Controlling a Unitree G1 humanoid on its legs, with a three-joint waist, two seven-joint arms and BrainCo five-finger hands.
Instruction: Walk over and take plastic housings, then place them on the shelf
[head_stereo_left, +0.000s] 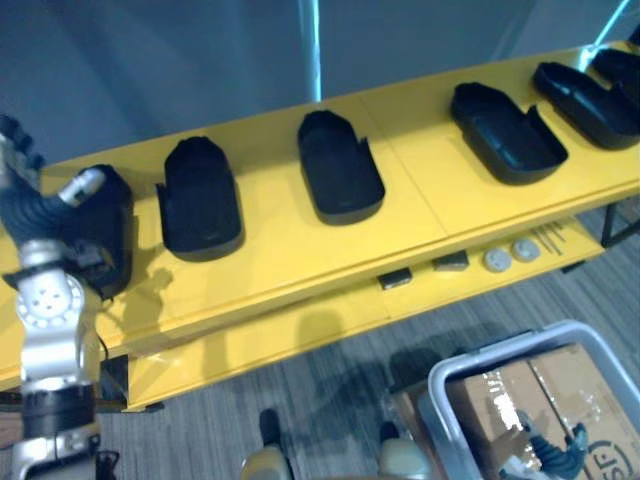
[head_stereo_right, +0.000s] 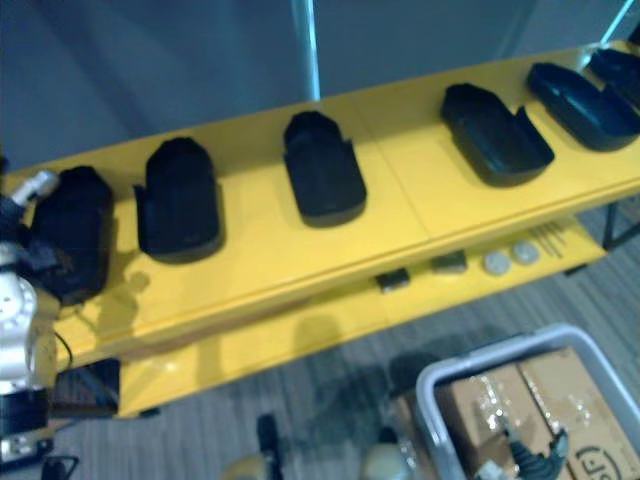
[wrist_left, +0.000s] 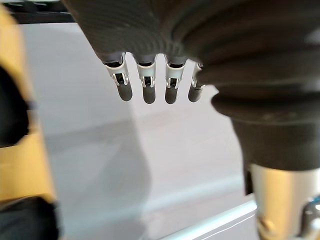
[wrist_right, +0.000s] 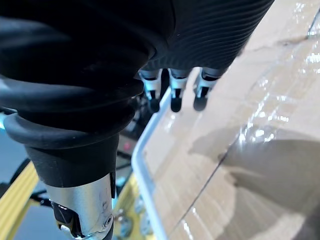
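Leftmost housing on shelf, beside left hand; fingers straight.

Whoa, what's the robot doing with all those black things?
The robot stands at a yellow shelf where black plastic housings lie in a row. Its left hand is raised, open and empty, by the leftmost housing. Its right hand hangs low over a cardboard box in a grey bin, holding nothing.
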